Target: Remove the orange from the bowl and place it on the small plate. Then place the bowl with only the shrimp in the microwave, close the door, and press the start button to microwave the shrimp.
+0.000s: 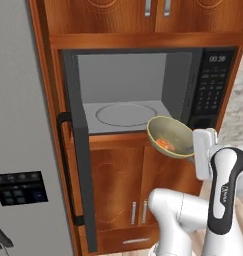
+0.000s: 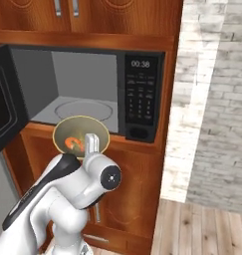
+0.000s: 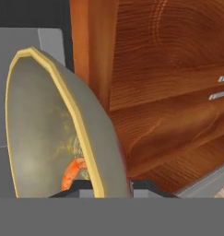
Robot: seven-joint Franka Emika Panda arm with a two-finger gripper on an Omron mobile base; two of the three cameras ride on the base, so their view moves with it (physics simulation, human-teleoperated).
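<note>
Microwave (image 2: 92, 89) display reads 00:38; fingers (image 3: 106, 186) grip bowl (image 1: 169, 136).

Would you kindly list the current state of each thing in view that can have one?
Microwave: empty inside, display lit.
Microwave door: swung wide open to the left.
Bowl: held off the ground in front of the microwave, tilted, not yet inside.
Shrimp: lying in the bowl; no orange with it.
Gripper: shut on the bowl's rim.
Cabinet doors below the microwave: closed.
</note>
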